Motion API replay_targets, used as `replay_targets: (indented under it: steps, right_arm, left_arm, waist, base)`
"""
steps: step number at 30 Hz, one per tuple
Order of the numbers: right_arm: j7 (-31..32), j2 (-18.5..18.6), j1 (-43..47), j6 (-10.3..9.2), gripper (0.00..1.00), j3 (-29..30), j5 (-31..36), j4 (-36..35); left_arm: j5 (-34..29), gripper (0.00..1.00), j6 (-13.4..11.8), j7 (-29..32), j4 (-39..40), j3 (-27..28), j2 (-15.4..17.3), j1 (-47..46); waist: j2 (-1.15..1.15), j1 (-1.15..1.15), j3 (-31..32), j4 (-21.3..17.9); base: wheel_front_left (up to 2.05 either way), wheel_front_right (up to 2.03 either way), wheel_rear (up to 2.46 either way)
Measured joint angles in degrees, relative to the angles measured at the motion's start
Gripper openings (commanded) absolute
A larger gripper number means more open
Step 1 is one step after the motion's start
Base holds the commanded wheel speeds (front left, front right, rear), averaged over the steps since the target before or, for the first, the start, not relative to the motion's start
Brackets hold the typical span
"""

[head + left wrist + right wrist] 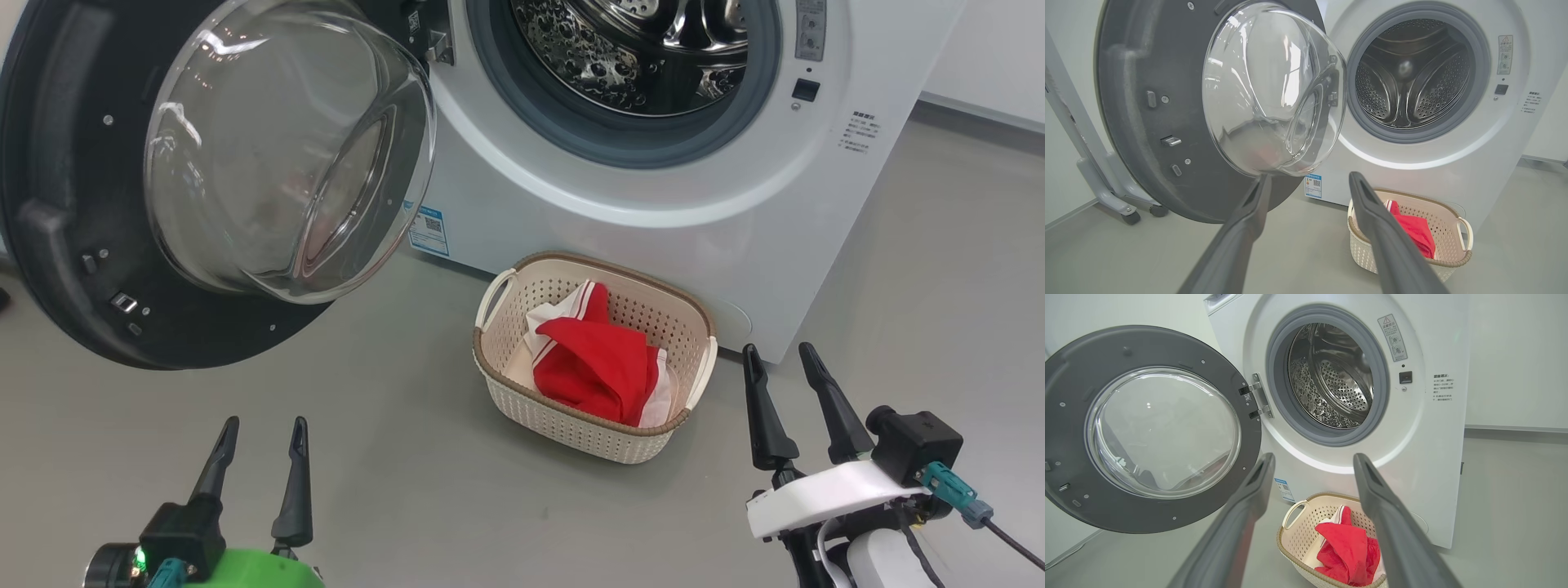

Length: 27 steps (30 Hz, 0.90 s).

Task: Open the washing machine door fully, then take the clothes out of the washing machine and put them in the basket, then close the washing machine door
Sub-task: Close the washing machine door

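Head view: the large round washing machine door (73, 204), glossy black rim around a bulging clear glass bowl, stands swung wide to the left of the big white front-loading washing machine (653, 220). This leaves the grey-gasketed opening and perforated steel drum (637, 49) exposed. The small cream plastic basket (563, 425), perforated and brown-rimmed, sits on the grey floor (367, 457) just before the machine's front, below the opening, judged so placed to keep the carry from the drum short. The bright red clothes (596, 363) with white trim lie heaped inside it. The left gripper (266, 422) at lower left and the right gripper (778, 349) at lower right both show fingers spread with nothing between them, apart from door and basket. Left wrist view: the drum, seen almost head-on, shows bare steel and no fabric. A grey wheeled frame (1106, 192) stands behind the door, and a small blue label sticker (1313, 186) marks the machine's lower front. Right wrist view: the metal hinge (1255, 398) joins the door to the cabinet at the opening's left. Assessment: unloading appears complete; closing the door remains. The basket lies near the door's swing, and whether the rim clears it cannot be told. The protruding bowl favours pushing on the black rim.
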<state>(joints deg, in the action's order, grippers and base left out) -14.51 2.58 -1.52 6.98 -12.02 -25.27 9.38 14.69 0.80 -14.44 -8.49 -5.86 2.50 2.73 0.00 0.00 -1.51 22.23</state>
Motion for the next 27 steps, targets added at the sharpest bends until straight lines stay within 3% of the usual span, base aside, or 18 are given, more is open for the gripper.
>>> replay_targets:
  steps: [27]
  right_arm:
    - [0.0, -0.1, 1.0, 0.0, 1.0, -2.3, -0.9, 0.3]
  left_arm:
    - [0.0, 1.0, -0.1, 0.0, 0.7, 0.9, 0.5, 2.2]
  waist:
    - [0.0, 0.0, 1.7, 5.6]
  base:
    - [0.0, 0.0, 0.0]
